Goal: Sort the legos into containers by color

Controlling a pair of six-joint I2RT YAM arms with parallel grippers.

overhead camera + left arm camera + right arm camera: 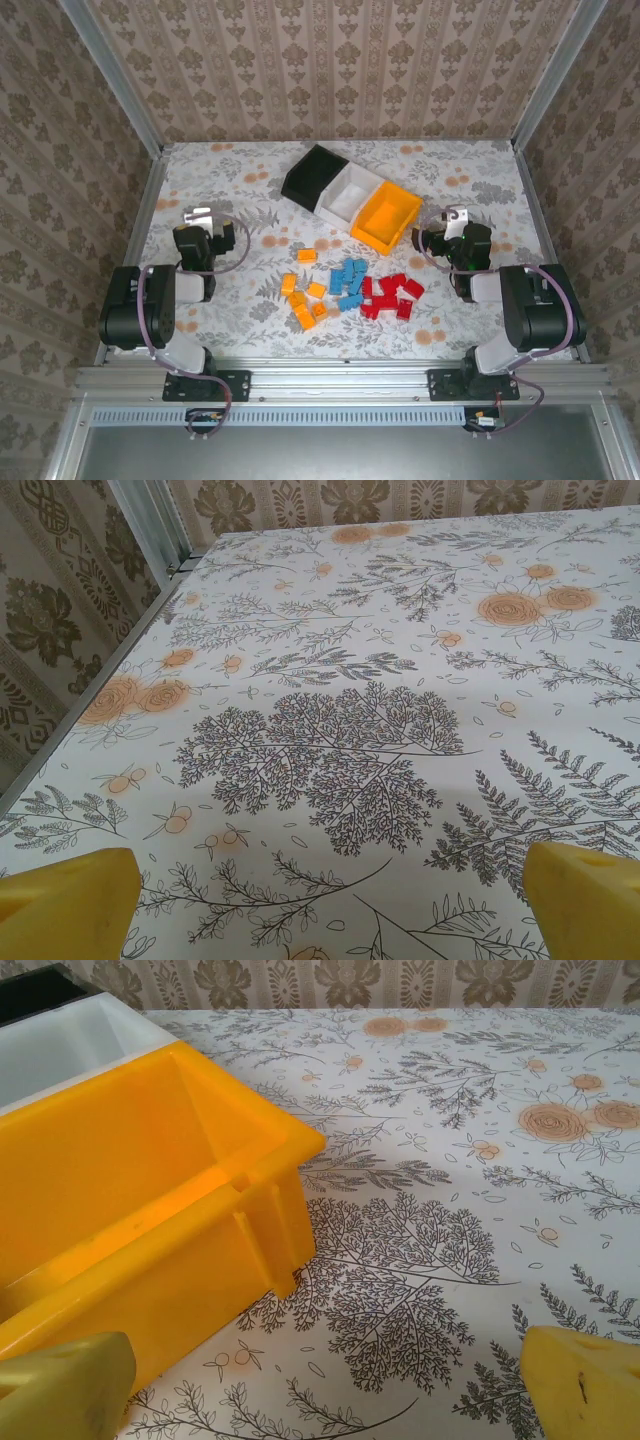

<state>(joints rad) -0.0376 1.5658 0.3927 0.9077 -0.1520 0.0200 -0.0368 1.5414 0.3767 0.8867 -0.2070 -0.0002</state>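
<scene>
- Your left gripper (199,216) is sitting at nine o'clock, jaws apart.
- Your right gripper (455,219) is sitting at three o'clock, jaws apart, beside the orange-yellow bin (388,217).
- The legos (345,285) are lying centrally; the containers (352,193) are sitting at their twelve o'clock.

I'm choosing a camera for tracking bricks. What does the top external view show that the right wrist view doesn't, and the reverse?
Top external: the orange, blue and red legos and the left gripper. Right wrist: the right gripper, open, seen close up. Both: the orange-yellow bin, white bin and floral tablecloth.
</scene>
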